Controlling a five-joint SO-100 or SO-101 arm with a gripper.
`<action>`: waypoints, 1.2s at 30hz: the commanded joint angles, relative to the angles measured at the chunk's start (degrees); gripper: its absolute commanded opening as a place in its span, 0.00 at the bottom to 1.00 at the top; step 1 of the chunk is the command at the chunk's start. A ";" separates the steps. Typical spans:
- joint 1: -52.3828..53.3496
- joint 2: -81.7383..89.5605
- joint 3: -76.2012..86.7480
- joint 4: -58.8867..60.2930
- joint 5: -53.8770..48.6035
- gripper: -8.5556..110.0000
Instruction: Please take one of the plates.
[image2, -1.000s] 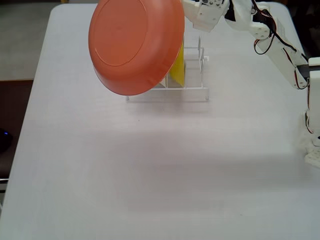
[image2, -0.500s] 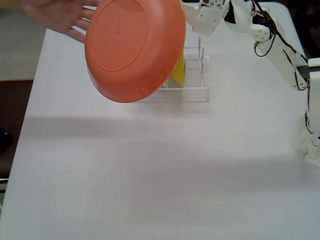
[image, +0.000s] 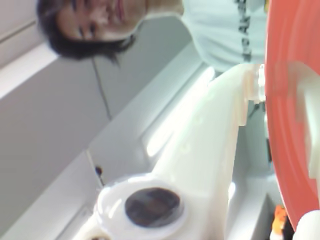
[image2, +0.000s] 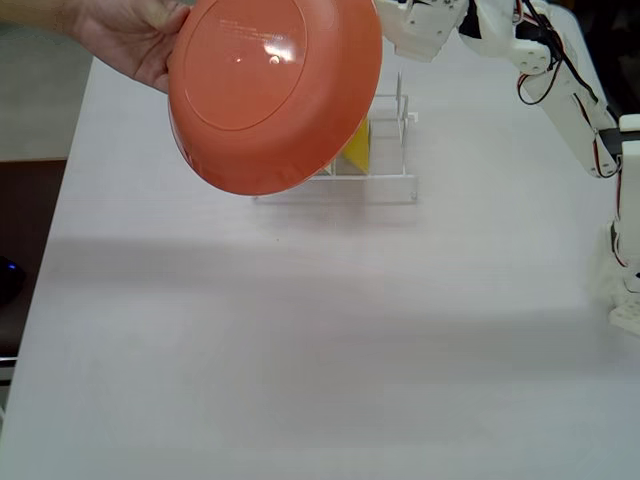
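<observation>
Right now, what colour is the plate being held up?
Plain orange; the plate shows best in the fixed view.

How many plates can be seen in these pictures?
2. The orange plate is held up in the air by the gripper, near a person's hand. A yellow plate stands in the rack behind it. More may be hidden.

White table (image2: 300, 340); mostly bare; a clear rack (image2: 385, 150) sits near the far edge, a bit right of middle; arm's base (image2: 625, 290) stands at the right edge.
</observation>
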 joint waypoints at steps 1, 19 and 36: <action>0.09 1.85 -3.87 0.53 3.08 0.07; -12.04 0.97 -15.82 12.04 13.54 0.07; -14.33 -1.76 -16.79 13.97 11.25 0.07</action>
